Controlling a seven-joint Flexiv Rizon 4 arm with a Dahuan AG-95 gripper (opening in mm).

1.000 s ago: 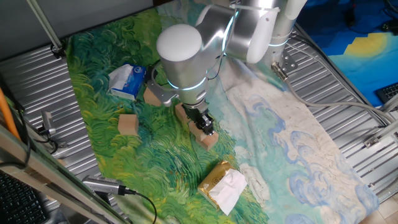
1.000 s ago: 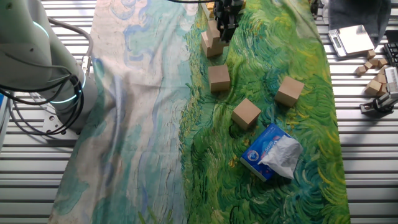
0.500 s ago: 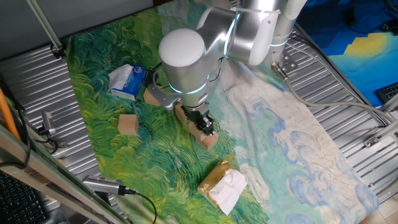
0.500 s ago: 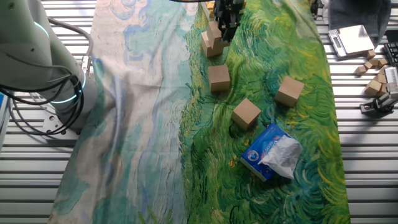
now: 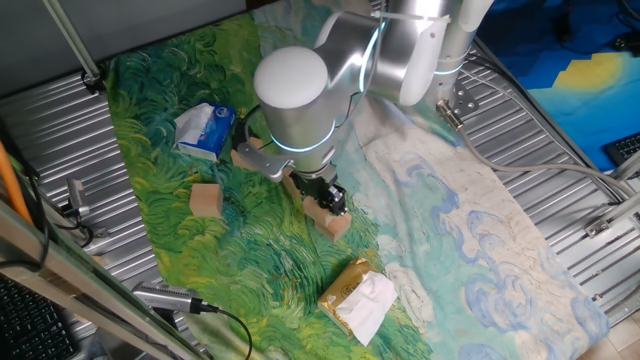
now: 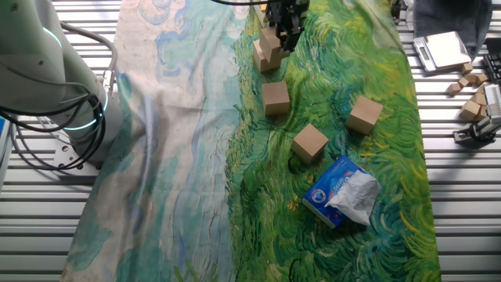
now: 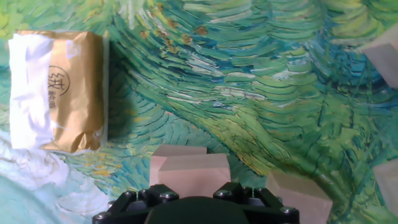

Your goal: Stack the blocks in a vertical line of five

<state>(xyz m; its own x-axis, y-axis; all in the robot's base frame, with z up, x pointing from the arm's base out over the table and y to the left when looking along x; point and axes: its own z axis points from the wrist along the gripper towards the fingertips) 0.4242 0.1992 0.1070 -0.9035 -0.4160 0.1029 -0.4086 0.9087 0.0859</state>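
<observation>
My gripper [image 5: 331, 199] is shut on one wooden block [image 7: 189, 176] and holds it right on top of a second block [image 5: 337, 223], whose edge shows just beyond it in the hand view [image 7: 180, 150]. In the other fixed view the gripper [image 6: 284, 26] stands over this two-block stack [image 6: 267, 53]. Three more blocks lie loose on the cloth: one close beside the stack [image 6: 275, 98], one further out [image 6: 311, 142] and one apart [image 6: 365, 114]. In the hand view only the gripper's black base shows; the fingertips are hidden.
A blue-and-white soft packet [image 6: 342, 190] lies beyond the loose blocks. A yellow-and-white wrapped packet [image 5: 358, 297] lies on the other side of the stack. The painted cloth [image 5: 470, 230] covers a ribbed metal table. Spare small blocks and a scale [image 6: 443, 48] sit off the cloth.
The arm has shifted slightly and the gripper has turned a little over the stack. The blocks and packets lie where they were.
</observation>
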